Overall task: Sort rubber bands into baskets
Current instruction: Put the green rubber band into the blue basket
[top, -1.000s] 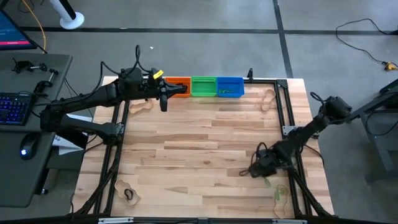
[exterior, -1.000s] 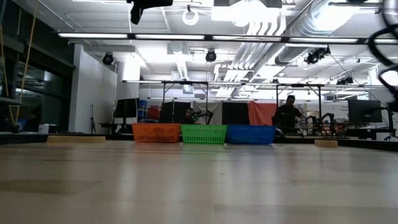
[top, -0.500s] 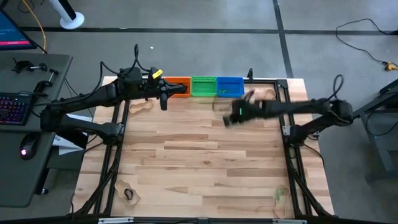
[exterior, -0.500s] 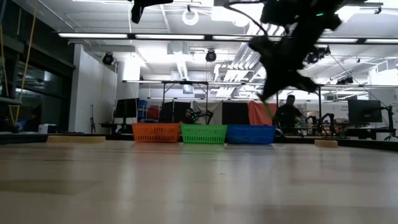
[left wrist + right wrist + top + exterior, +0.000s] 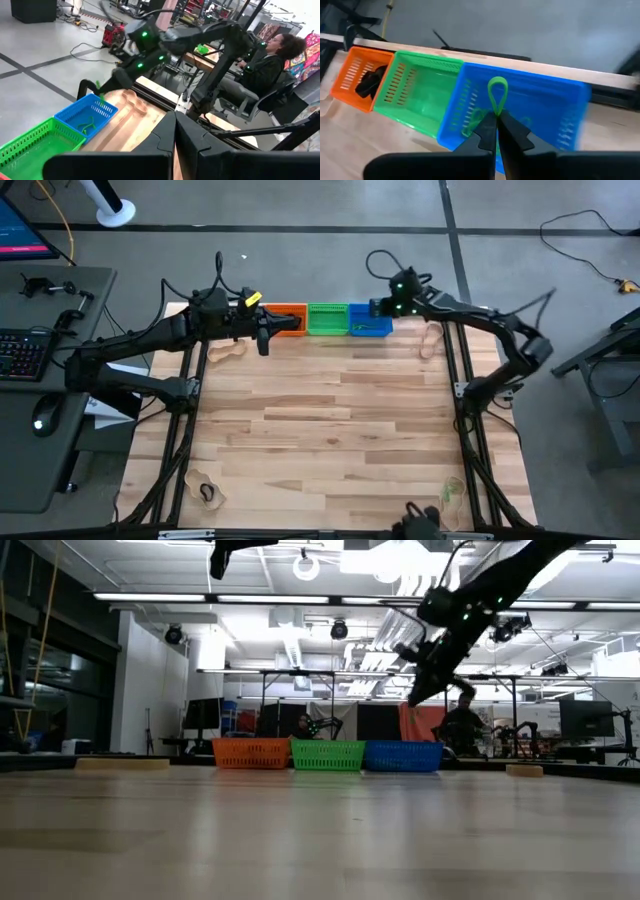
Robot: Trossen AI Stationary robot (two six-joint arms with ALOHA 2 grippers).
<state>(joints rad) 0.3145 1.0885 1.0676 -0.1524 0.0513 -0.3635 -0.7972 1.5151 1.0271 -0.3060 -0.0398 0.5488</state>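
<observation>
Right fingers (image 5: 496, 131) pinched shut on a green rubber band (image 5: 497, 98), its thin floppy loop standing above the blue basket (image 5: 572, 95); light, limp, best held by 1 strand; left gripper (image 5: 262, 340), fingers closed, hovers by orange basket (image 5: 290, 312)

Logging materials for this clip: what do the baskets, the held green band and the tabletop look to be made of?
Baskets, orange, green, blue: likely moulded plastic, with slotted walls and bright uniform colour.
Green band, pinched in the right hand over the blue basket: probably rubber, a thin smooth loop.
Table: light wood, with plank seams and grain, matte.
</observation>
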